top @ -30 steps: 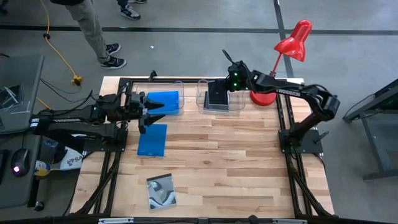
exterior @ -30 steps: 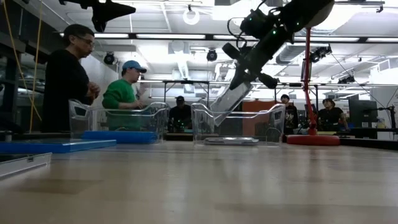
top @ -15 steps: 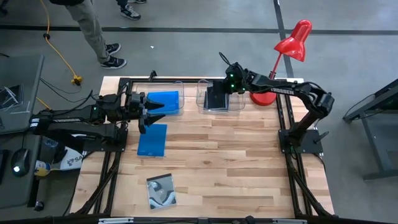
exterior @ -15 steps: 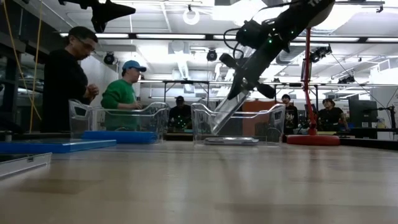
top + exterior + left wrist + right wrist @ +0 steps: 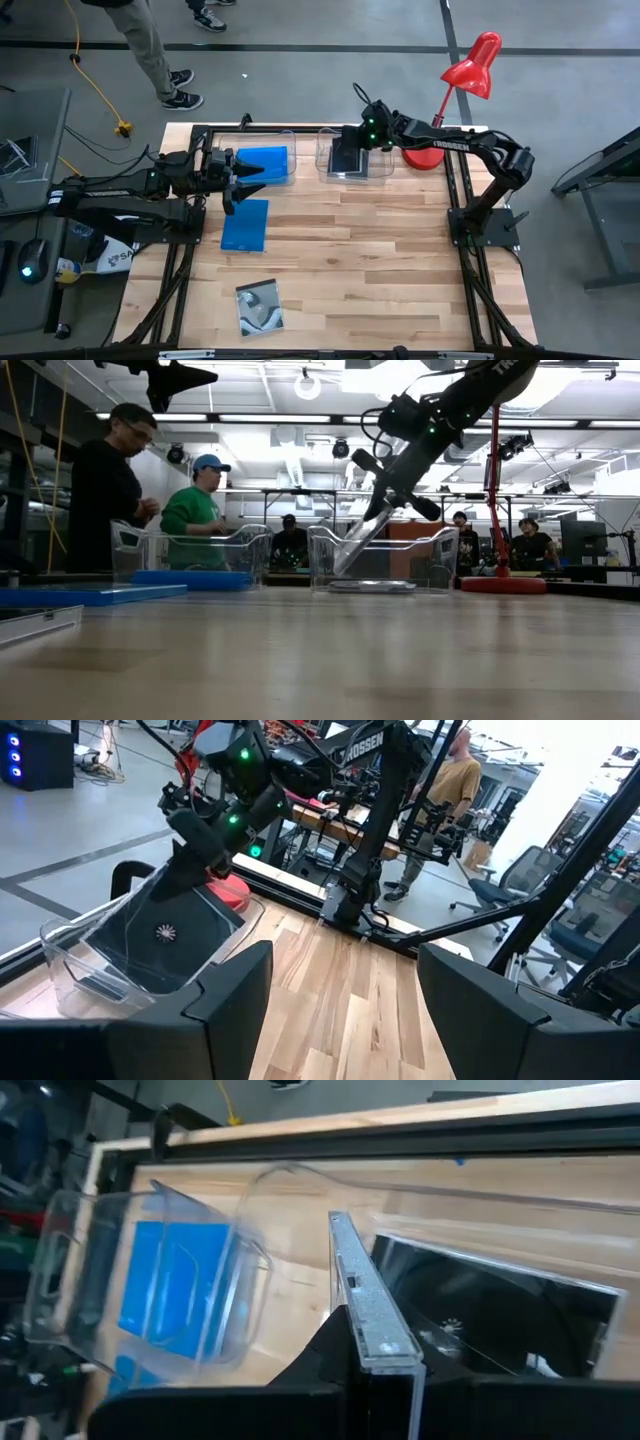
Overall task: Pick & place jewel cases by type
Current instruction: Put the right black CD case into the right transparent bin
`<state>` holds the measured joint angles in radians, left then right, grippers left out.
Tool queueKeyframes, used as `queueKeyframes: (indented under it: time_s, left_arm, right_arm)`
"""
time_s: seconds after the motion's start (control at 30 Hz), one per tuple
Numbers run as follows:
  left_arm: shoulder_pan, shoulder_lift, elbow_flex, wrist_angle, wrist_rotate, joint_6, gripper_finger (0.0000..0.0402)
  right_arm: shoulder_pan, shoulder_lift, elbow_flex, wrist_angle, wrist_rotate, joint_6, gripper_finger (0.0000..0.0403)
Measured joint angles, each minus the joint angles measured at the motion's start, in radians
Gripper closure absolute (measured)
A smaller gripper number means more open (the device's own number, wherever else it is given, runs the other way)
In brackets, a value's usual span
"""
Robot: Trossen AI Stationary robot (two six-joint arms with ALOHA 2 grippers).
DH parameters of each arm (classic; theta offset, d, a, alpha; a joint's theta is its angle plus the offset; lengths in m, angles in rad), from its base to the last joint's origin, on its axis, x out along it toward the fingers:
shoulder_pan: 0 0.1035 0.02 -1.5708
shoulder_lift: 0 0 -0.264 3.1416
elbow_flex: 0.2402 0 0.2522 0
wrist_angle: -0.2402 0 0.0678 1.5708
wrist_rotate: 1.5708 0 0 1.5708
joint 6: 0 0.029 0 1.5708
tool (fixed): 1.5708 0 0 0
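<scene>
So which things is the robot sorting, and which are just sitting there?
Sorting: black case shut in the right gripper, tilted into the right tub; blue case in the left tub; blue case on the table; swirl-covered case.
Just there: red lamp.

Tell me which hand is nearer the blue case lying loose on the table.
Left. The left hand hovers high above the blue case; the right hand is far off over the right tub.

Partly legible white lettering along the right arm point(image 5: 450, 146) in the high view, reading roughly "TROSSEN"; on the same arm point(image 5: 375, 740) in the left wrist view, "OSSEN". Nothing else readable.
</scene>
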<state>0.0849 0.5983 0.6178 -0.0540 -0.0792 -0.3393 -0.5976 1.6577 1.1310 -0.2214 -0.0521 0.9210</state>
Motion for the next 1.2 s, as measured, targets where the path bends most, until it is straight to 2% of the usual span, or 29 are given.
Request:
queueKeyframes:
  time_s: [0.23, 0.57, 0.8, 1.2]
  left_arm:
    - [0.000, 0.000, 0.000, 0.000, 0.000, -0.006, 0.0154]
    - [0.000, 0.000, 0.000, 0.000, 0.000, -0.009, 0.0154]
    - [0.000, 0.000, 0.000, 0.000, 0.000, -0.011, 0.0154]
    - [0.000, 0.000, 0.000, -0.001, 0.000, -0.011, 0.0154]
  right_arm:
    - [0.000, 0.000, 0.000, 0.005, -0.007, 0.021, 0.0400]
    - [0.004, 0.082, 0.000, 0.080, -0.076, 0.049, 0.0398]
    - [0.003, 0.091, 0.000, 0.087, -0.081, 0.047, 0.0399]
    - [0.002, 0.091, 0.000, 0.033, -0.123, 0.006, 0.0334]
